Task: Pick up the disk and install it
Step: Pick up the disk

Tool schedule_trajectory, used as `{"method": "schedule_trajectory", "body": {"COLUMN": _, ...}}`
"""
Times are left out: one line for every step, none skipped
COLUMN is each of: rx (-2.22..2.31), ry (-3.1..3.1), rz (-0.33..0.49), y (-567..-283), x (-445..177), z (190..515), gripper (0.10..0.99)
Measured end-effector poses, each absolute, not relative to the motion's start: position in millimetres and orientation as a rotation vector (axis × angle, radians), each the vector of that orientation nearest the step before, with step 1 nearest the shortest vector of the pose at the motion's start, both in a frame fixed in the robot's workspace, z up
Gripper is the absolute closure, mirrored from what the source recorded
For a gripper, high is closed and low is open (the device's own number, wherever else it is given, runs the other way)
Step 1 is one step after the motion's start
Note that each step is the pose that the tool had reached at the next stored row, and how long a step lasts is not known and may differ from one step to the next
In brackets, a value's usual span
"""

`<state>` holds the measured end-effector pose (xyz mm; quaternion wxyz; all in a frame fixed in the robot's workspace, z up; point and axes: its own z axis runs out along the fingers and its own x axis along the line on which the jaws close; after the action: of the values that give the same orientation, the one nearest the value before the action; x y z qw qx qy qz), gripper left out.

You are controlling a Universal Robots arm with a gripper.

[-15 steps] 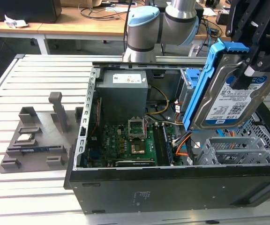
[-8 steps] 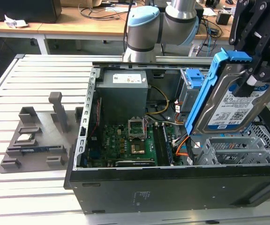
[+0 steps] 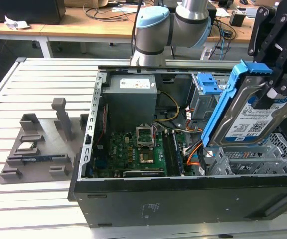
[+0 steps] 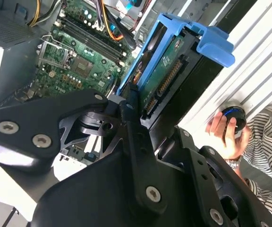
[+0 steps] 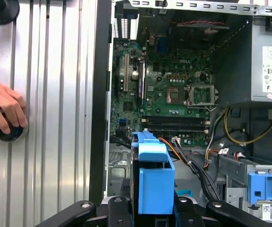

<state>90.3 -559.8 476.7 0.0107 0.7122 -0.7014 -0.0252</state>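
- One thing is gripped by the tool [image 3: 272,84]: the disk [image 3: 255,117], whose labelled face is crossed by a black finger [image 3: 266,97] in the exterior view, so the tool is judged to be clamped on it rather than standing apart.
- The disk is held in the air over the end of the open computer case [image 3: 183,201] at the exterior view's right, well away from the grey fixture tray [image 3: 34,149] lying on the slatted worktop [image 3: 44,74] at that view's left.
- Its long axis is steeply tilted. One blue side rail [image 3: 222,107] runs from low near the case interior up to a high end under the tool, and the label is turned toward the exterior camera.
- A perforated metal bay [image 3: 270,159] in the case is seen just below the disk's lower edge. Whether the two are touching cannot be told.
- The blue-latched drive cage [image 3: 207,87] stands just beside the disk toward the power-supply box [image 3: 131,92], and the motherboard [image 3: 128,149] lies lower and further toward the exterior view's left.
- In the second wrist view the circuit-board side of the disk [image 4: 166,71] is seen between the tool's black links, with its blue end tab furthest from the camera.
- In the first wrist view the blue rail end [image 5: 152,182] is seen rising from the tool [image 5: 150,210], with orange and black cables [image 5: 192,158] close beside it.
- A person's hand [image 5: 3,105] rests on a black knob [image 5: 4,133] on the worktop outside the case, apart from the disk.
- By judgement, the pick-up is done and the seating is not.
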Motion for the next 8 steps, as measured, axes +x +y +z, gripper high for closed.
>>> {"method": "schedule_trajectory", "body": {"rx": 2.222, "ry": -2.189, "rz": -0.079, "y": -559.8, "x": 92.1, "z": 476.6, "gripper": 0.725}}
{"method": "schedule_trajectory", "body": {"rx": 2.222, "ry": -2.188, "rz": -0.078, "y": -559.7, "x": 95.4, "z": 476.3, "gripper": 0.725}}
{"method": "schedule_trajectory", "body": {"rx": 2.222, "ry": -2.188, "rz": -0.078, "y": -559.8, "x": 98.5, "z": 476.1, "gripper": 0.725}}
{"method": "schedule_trajectory", "body": {"rx": 2.222, "ry": -2.188, "rz": -0.077, "y": -559.7, "x": 102.9, "z": 475.8, "gripper": 0.725}}
{"method": "schedule_trajectory", "body": {"rx": 2.222, "ry": -2.188, "rz": -0.077, "y": -559.7, "x": 105.0, "z": 475.5, "gripper": 0.725}}
{"method": "schedule_trajectory", "body": {"rx": 2.221, "ry": -2.187, "rz": -0.076, "y": -559.7, "x": 106.4, "z": 475.5, "gripper": 0.725}}
{"method": "schedule_trajectory", "body": {"rx": 2.22, "ry": -2.187, "rz": -0.074, "y": -559.7, "x": 110.4, "z": 475.3, "gripper": 0.725}}
{"method": "schedule_trajectory", "body": {"rx": 2.22, "ry": -2.187, "rz": -0.074, "y": -559.7, "x": 112.4, "z": 475.1, "gripper": 0.725}}
